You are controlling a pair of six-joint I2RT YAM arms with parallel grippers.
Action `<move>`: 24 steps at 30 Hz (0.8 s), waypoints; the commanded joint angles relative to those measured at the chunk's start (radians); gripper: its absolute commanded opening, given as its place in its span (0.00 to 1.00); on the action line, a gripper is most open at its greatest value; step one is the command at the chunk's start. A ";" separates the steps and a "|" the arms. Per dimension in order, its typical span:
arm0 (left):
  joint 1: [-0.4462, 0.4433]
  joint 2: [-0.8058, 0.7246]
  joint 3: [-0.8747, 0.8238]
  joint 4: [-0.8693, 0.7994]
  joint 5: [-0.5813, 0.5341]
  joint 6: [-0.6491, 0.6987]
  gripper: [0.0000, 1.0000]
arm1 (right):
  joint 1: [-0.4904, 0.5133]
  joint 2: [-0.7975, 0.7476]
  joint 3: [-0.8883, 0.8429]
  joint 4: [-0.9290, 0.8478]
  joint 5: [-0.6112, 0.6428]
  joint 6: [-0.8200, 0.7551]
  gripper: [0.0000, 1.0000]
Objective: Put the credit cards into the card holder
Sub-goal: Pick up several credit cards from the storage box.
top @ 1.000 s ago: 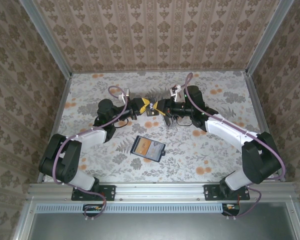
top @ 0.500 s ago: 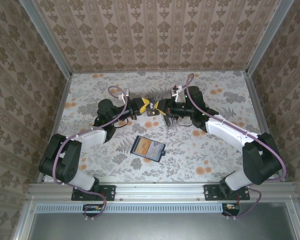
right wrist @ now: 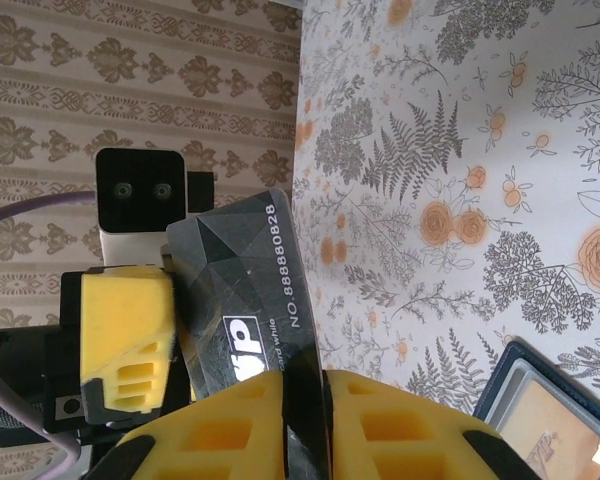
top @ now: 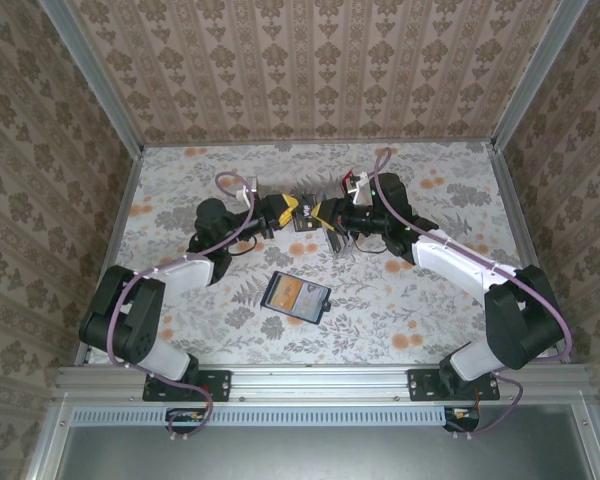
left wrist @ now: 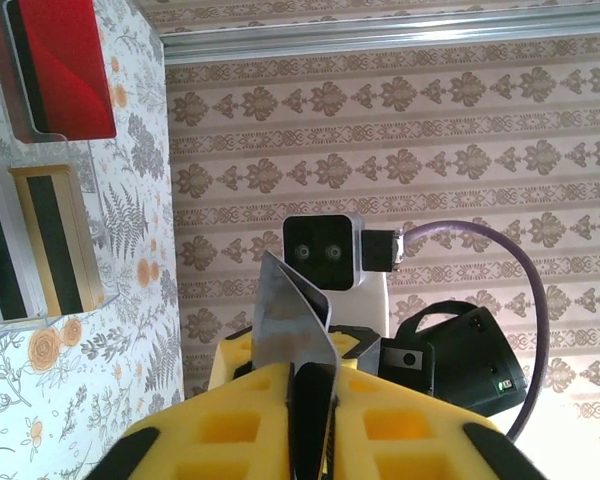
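floral table (top: 430, 310) boxed in by patterned walls (top: 310, 70) on three sides, so you don't get much swing room out back. both arms meet in the air toward the back middle. your right gripper (right wrist: 305, 390) is pinched tight on one end of a dark card (right wrist: 235, 290), and the left gripper (left wrist: 313, 385) is clamped on the other end. reads to me like a handover, so one arm gets a cleaner angle for slotting. the card holder (top: 296, 296) lies open nearer the bases, well apart from the card, with bare table all round it (easy approach). mind the clear rack (left wrist: 40, 250) holding a red card (left wrist: 60, 60) down beside the left gripper.
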 commanded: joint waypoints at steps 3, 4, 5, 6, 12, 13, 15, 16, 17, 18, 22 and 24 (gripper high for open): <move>-0.006 -0.016 -0.014 0.150 0.004 -0.012 0.12 | -0.006 -0.011 -0.023 -0.121 0.092 -0.003 0.10; -0.007 -0.019 -0.022 0.147 -0.003 -0.009 0.11 | -0.007 -0.017 -0.018 -0.145 0.106 -0.013 0.09; -0.006 -0.023 -0.029 0.144 -0.009 -0.007 0.10 | -0.007 -0.022 -0.015 -0.165 0.121 -0.024 0.08; -0.007 -0.025 -0.034 0.138 -0.013 -0.002 0.09 | -0.006 -0.026 -0.012 -0.182 0.130 -0.032 0.07; -0.007 -0.036 -0.039 0.105 -0.015 0.020 0.09 | -0.007 -0.044 0.002 -0.243 0.166 -0.059 0.01; -0.005 -0.036 -0.037 0.101 -0.013 0.021 0.09 | -0.007 -0.044 0.001 -0.246 0.168 -0.062 0.01; -0.005 -0.035 -0.035 0.100 -0.010 0.022 0.10 | -0.007 -0.047 -0.001 -0.247 0.175 -0.059 0.00; -0.004 -0.035 -0.036 0.100 -0.010 0.022 0.10 | -0.007 -0.049 -0.002 -0.247 0.176 -0.057 0.00; -0.005 -0.036 -0.034 0.100 -0.009 0.023 0.10 | -0.006 -0.049 -0.003 -0.247 0.178 -0.059 0.00; -0.005 -0.036 -0.034 0.101 -0.009 0.022 0.11 | -0.007 -0.048 -0.002 -0.247 0.175 -0.057 0.00; -0.005 -0.038 -0.037 0.105 -0.012 0.022 0.12 | -0.007 -0.041 0.009 -0.258 0.173 -0.059 0.00; -0.004 -0.038 -0.043 0.101 -0.016 0.023 0.08 | -0.007 -0.045 0.014 -0.271 0.185 -0.069 0.00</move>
